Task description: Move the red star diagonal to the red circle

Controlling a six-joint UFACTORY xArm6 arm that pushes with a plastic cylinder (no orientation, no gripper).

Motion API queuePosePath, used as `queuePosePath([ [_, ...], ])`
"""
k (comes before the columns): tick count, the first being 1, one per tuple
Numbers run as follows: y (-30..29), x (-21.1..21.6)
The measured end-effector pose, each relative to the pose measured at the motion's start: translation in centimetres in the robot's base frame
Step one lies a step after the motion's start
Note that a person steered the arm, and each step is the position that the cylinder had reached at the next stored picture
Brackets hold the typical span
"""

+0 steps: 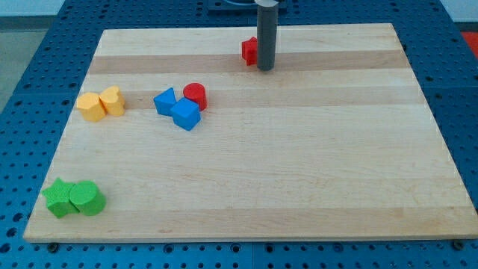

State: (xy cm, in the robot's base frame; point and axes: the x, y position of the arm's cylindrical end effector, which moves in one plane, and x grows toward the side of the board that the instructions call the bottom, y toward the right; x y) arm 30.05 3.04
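Nearest the camera, at the view's bottom left, two green blocks touch: a green star (57, 199) and a green cylinder (87, 198). They sit on a pale wooden board (299, 172) with visible grain bands, laid over a blue perforated table (22, 45).

Farther up on the left, two yellow blocks (101, 103) rest against each other; their shapes are hard to make out. Toward the middle, a blue triangle (165, 101) and a blue cube (185, 114) crowd the red circle (195, 95), a short cylinder touching the cube.

Near the view's top, right of centre, the red star (249, 51) is partly hidden behind a straight dark grey rod. My tip (265, 69) rests on the board just beside the star, on its right side, touching or nearly so. There is no claw on this arm: the rod has no jaws to open or close and holds nothing; it can only push.

The task looks barely begun. The star lies well apart from the circle, up and to the right of it. What remains, I judge, is to push the star down and leftward until it sits close at the circle's upper-right corner.

All blocks look like smooth, matte, solid-coloured plastic or painted wood.
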Motion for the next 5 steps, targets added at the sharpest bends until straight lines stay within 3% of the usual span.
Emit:
queuePosePath([
  [5, -3.9, -1.9],
])
